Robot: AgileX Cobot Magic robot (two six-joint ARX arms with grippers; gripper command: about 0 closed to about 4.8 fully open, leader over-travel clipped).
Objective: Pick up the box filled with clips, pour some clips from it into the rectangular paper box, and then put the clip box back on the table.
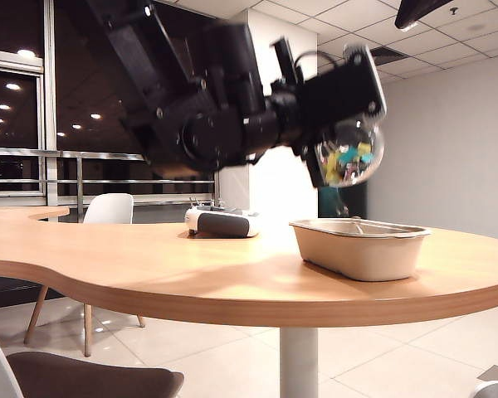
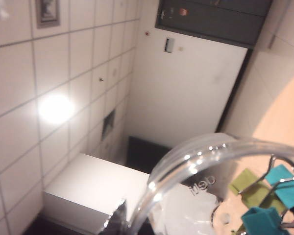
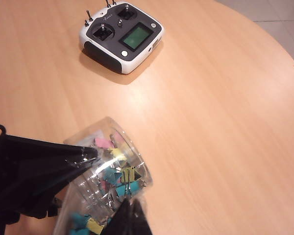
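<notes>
Pouring is, I judge, the step in hand. Your left gripper (image 1: 330, 124) holds the box filled with clips (image 1: 350, 153) high in the right centre of the exterior view. It hangs above the near-left end of the rectangular paper box (image 1: 361, 245) and well clear of the rim, so that clips can drop inside and not on the table (image 1: 191, 265).

The black fingers (image 3: 49, 166) are clamped on the clear wall of the jar from two sides. This leaves the mouth free. The jar lies tilted on its side, and the clips (image 3: 120, 174) crowd toward the open rim. I see some falling, and the inside of the tray is partly visible.

Your left arm reaches in from the upper left, with the wrist rolled over.

The right gripper's own fingers show at the top right of the exterior view, and it is closed. Its camera looks down on the jar and on the white and grey controller (image 3: 121, 36), which stands well apart.
</notes>
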